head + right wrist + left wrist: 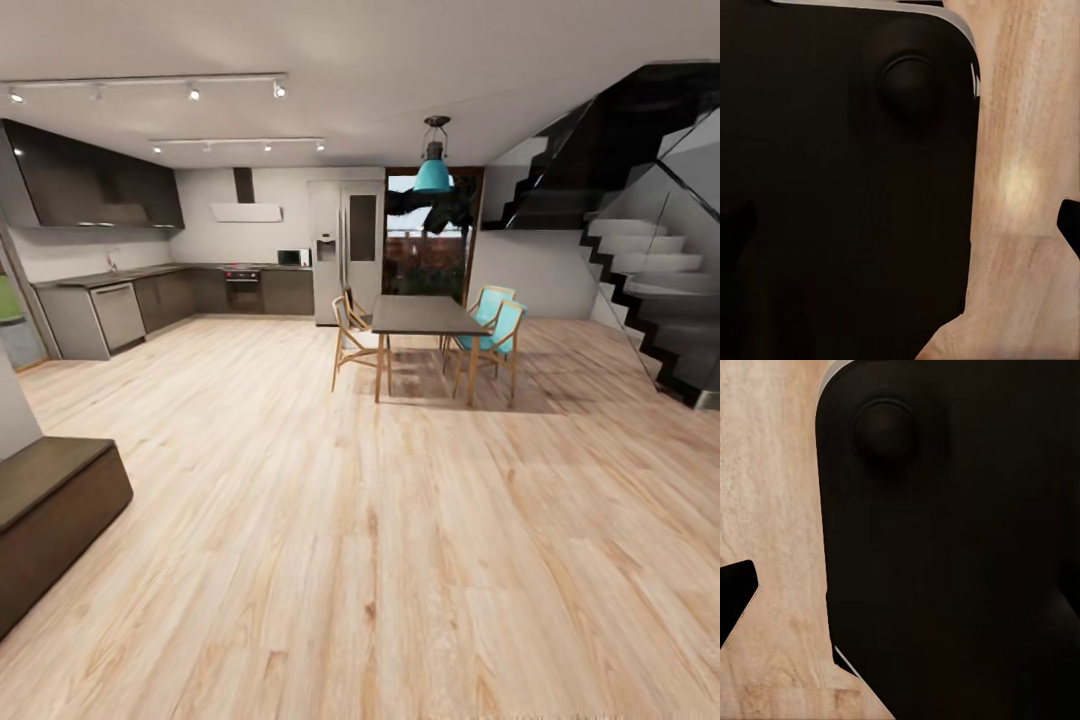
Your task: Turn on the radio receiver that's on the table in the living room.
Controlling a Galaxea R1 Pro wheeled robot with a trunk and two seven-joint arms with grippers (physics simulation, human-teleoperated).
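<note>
The radio receiver, the low coffee table and the living room's sofa are out of view. The head view faces a dark-cabinet kitchen point(150, 290) and a dark dining table point(425, 315) with wooden and teal chairs. In the left wrist view, my left gripper point(900, 592) hangs over the robot's black base point(945, 547) and the wood floor point(772, 510). One dark fingertip point(735, 596) sits at the frame's edge, and the other is faint against the base. My right gripper point(900, 225) looks the same, with a fingertip point(1070, 223) at the edge. Both are spread wide and hold nothing.
A low dark bench point(50, 510) stands at the near left. A black staircase point(640, 250) with a glass side panel rises at the right. A fridge point(345, 245) and a glass door point(430, 240) are at the back. Wide light wood floor point(380, 540) lies ahead.
</note>
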